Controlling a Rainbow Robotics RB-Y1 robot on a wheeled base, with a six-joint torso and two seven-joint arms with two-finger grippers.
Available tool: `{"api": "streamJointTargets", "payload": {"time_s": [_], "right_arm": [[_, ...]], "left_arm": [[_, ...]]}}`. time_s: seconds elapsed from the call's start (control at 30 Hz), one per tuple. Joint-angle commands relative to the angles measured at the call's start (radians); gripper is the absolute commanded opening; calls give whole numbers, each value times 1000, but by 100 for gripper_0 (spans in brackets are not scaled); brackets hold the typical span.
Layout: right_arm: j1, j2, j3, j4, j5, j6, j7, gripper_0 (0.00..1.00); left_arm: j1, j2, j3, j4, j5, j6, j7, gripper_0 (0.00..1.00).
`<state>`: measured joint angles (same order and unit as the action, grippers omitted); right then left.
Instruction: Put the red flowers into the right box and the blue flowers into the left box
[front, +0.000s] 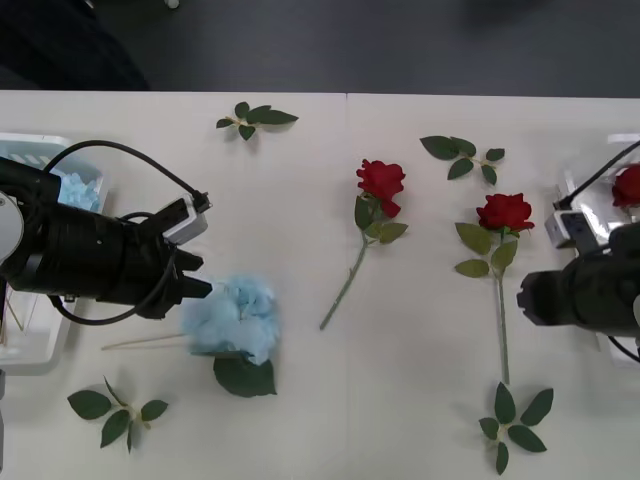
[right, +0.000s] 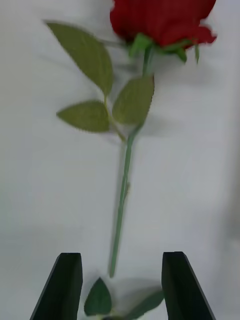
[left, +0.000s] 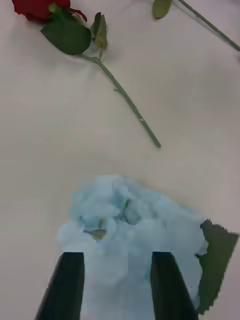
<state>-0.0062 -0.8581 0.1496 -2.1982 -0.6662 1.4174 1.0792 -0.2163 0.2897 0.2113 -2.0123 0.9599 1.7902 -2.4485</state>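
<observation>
Pale-blue artificial hydrangea head (front: 232, 318) of many thin fabric petals lies on the white table (front: 300, 230), left of centre, thin stem running toward the left box (front: 30, 350), one big dark green leaf (front: 244, 377) beneath it. Left gripper (front: 195, 285), black fingers apart, sits at the bloom's left edge; in the left wrist view the fingers (left: 67, 285) straddle the petals (left: 130, 225).

Judgement: bloom is light, soft and compressible, so it will squash and may slip. A grip low on the head or on the stiffer stem should hold better.

Two deep-red roses on thin green stems remain on the table: centre (front: 380, 182) and right (front: 504, 212). Right gripper (right: 122, 287), fingers spread, hovers over the right rose's stem end (right: 119, 235). Stem is thin and lies flat, so it is hard to pinch. Another red bloom (front: 627, 186) already lies in the right box (front: 575, 185).
</observation>
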Motion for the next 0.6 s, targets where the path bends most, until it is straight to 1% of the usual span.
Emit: {"api": "streamJointTargets", "payload": {"time_s": [0.03,0.2,0.3,0.43,0.6], "right_arm": [[40,-24,1,-51,16,-3,-10,46],[40,-13,1,-32,27,-35,-13,46],[23,2,2,11,24,-69,-10,46],[-34,17,31,89,36,-89,-12,46],[-94,19,94,170,73,-110,-24,46]], "left_arm": [[-6,5,-3,-49,-29,-8,-24,100],[-6,9,0,-62,-36,17,-26,100],[-5,39,0,-94,-36,57,-30,100],[-5,108,0,-146,-44,129,-44,100],[-3,154,-1,-177,-98,130,-106,100]]}}
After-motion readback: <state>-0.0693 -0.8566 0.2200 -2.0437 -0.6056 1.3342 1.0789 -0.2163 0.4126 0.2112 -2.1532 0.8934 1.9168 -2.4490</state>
